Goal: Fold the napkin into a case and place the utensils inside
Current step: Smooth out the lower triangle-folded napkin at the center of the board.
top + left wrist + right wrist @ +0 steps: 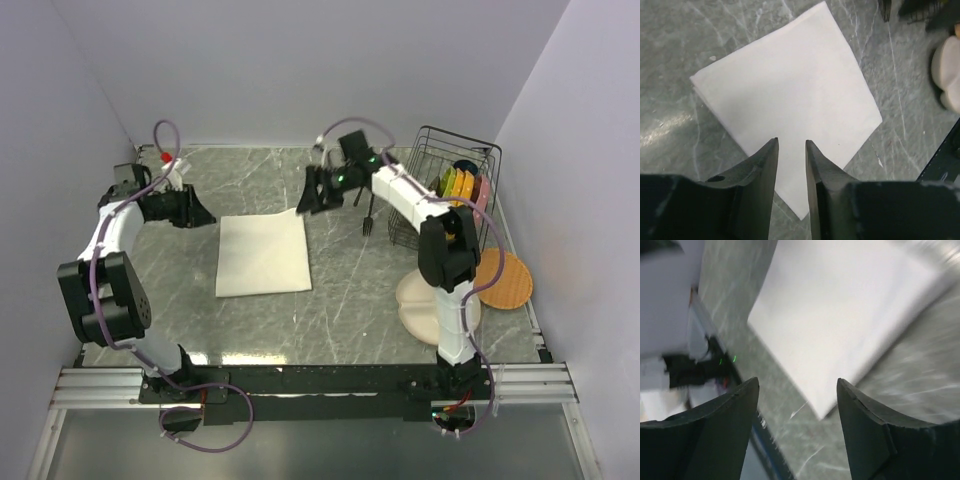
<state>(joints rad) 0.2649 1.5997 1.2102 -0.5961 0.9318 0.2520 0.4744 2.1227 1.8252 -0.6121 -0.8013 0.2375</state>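
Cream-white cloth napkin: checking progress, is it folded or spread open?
Folded: the cream-white cloth napkin lies as a flat square, stacked layers showing along one edge.

Top camera: high, behind bases, whole grey marbled table [350, 300]. Wrist cameras: close, downward. Shared: flat cream-white cloth napkin [262, 255].

Grey marble-veined tabletop [350, 290] showed glare by its near edge. Plain pale lavender walls [300, 70] stood left, far and right. Aluminium rails [100, 385] ran along the near side.
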